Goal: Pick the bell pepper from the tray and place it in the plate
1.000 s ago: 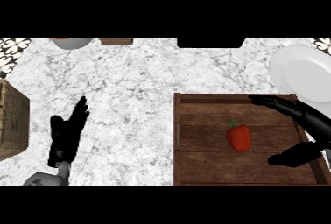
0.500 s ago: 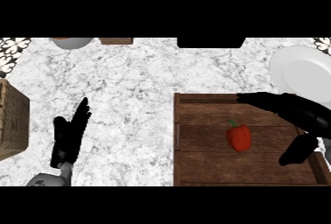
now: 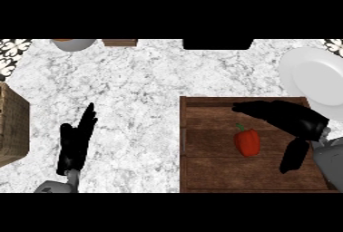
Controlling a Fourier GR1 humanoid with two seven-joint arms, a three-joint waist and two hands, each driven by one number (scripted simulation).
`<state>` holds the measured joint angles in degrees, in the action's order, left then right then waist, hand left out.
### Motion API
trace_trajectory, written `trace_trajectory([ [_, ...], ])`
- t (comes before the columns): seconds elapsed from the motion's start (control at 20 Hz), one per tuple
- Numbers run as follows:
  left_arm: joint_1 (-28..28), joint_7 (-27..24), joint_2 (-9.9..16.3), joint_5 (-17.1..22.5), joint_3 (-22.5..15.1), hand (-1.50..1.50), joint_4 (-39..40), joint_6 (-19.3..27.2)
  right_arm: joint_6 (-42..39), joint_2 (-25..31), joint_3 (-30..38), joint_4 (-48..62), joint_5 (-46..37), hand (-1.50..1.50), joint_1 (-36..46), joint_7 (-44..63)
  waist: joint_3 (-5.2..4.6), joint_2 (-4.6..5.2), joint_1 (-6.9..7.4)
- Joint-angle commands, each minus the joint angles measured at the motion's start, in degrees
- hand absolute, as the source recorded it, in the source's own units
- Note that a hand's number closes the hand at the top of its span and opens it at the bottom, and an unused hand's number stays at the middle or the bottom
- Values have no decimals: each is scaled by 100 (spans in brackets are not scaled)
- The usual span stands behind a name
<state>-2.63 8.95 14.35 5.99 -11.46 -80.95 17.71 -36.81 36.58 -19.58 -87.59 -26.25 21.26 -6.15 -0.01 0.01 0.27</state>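
The right robot hand (image 3: 295,122) is hovering over the wooden tray (image 3: 201,176), spread open, fingers (image 3: 258,108) stretching toward 9 o'clock and thumb (image 3: 292,156) pointing toward 6 o'clock, gripping nothing. The red bell pepper (image 3: 247,142) is lying on the tray between fingers and thumb, its green stem toward 12 o'clock, with no visible contact with the hand. At 1 o'clock from the pepper, the white plate (image 3: 315,81) is sitting on the marble bench (image 3: 134,81), just beyond the tray's far right corner. At the lower left, the left robot hand (image 3: 75,145) is resting open, fingers straight. A wicker basket (image 3: 12,127) is showing at 9 o'clock.
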Motion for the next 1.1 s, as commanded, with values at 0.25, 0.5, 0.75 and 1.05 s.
trace_trajectory([
  [0.25, -67, 216, 111, -73, 534, 0, -109, -457, -243, -476, 182, 292, -896, -150, -80, -477, 1, 0, -11],
  [0.5, 56, 66, -231, -395, 416, 0, -28, -394, -431, -899, 273, 308, -1203, -150, -164, -331, 1, -3, -17],
  [0.75, 98, 190, -348, -559, 448, 0, -179, -387, -65, -1206, 265, 1241, -1763, -150, 231, -846, 2, 4, 6],
  [1.05, 113, 205, -430, -645, 589, 0, -180, -532, -394, -1535, 447, 1077, -1971, -150, 303, -627, 2, 0, 6],
])
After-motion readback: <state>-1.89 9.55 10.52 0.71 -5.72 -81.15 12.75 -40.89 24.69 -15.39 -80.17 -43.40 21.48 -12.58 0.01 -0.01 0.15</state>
